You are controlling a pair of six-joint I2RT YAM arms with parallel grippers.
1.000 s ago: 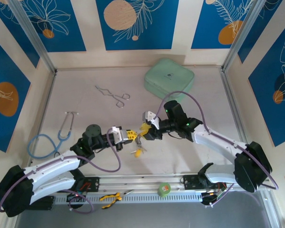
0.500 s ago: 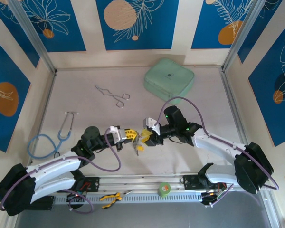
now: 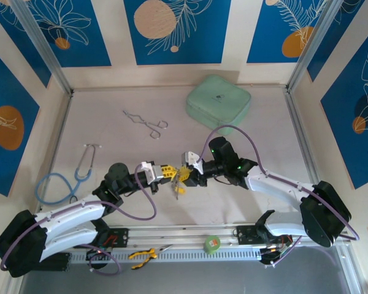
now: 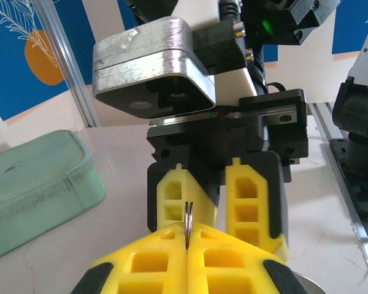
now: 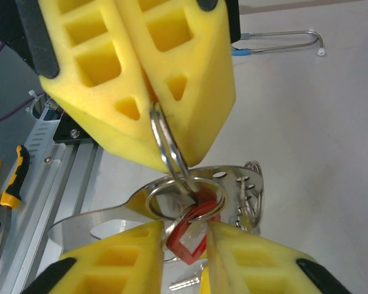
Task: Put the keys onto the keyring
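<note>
The 2 grippers meet nose to nose above the middle of the table (image 3: 251,141), so neither arm is nearer than the other; the bunch hangs in the narrow gap between them. The left gripper (image 4: 187,239) is clenched on a small split ring (image 5: 166,144), which stands upright and edge-on, its plane running along the line from one gripper to the other, with its lower arc poking out below the pads. That arc passes through a second ring (image 5: 172,195), the one carrying the red key (image 5: 193,236). The right gripper (image 3: 186,175) sits just below and opposite, its fingers (image 5: 116,260) on either side of the red tag and, as far as the right wrist view shows, not yet pinching it but closing. The keyring (image 5: 98,219), a pale flat band, curves behind and under both rings and touches them, with tiny keys (image 5: 253,190) at its far end; whether the red key's ring is already round the band I cannot tell. The coming move likely turns on this: the key lies straight below the left jaws, so the right arm must guide it along the ring's curve, not pull sideways across its plane.
</note>
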